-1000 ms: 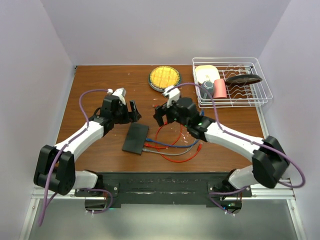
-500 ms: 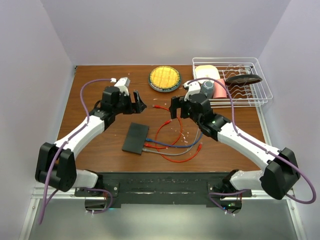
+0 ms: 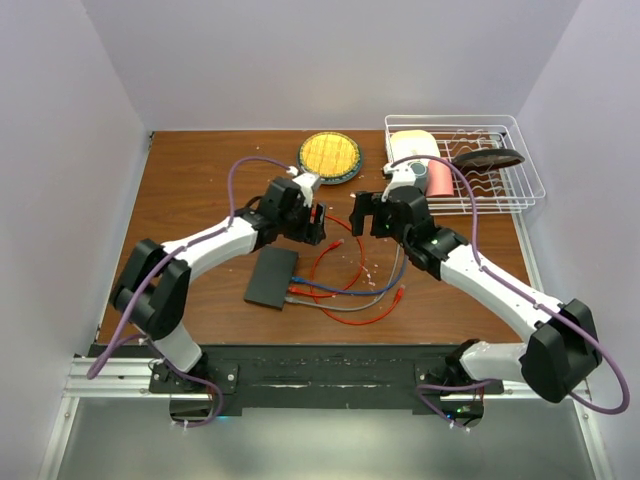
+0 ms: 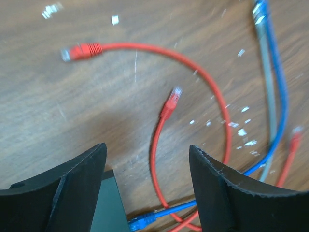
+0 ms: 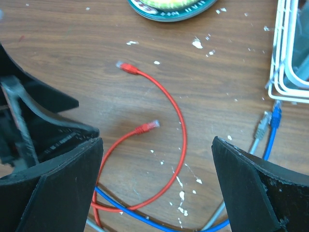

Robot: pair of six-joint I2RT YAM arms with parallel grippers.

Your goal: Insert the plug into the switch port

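Between left fingers (image 4: 58,193) — switch (image 4: 108,208) corner, a red plug and a blue plug; ports seemingly hidden.

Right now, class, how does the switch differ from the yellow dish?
The switch is a dark rectangular box, while the dish is round and yellow. The switch has cables at one edge and the dish has none. The switch lies nearer the front and the dish farther back. Both lie flat on the table.

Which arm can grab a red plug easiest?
Probably left: the left gripper hangs open with a red plug lined up between its jaws, the switch close beside it. The right gripper looks farther off.
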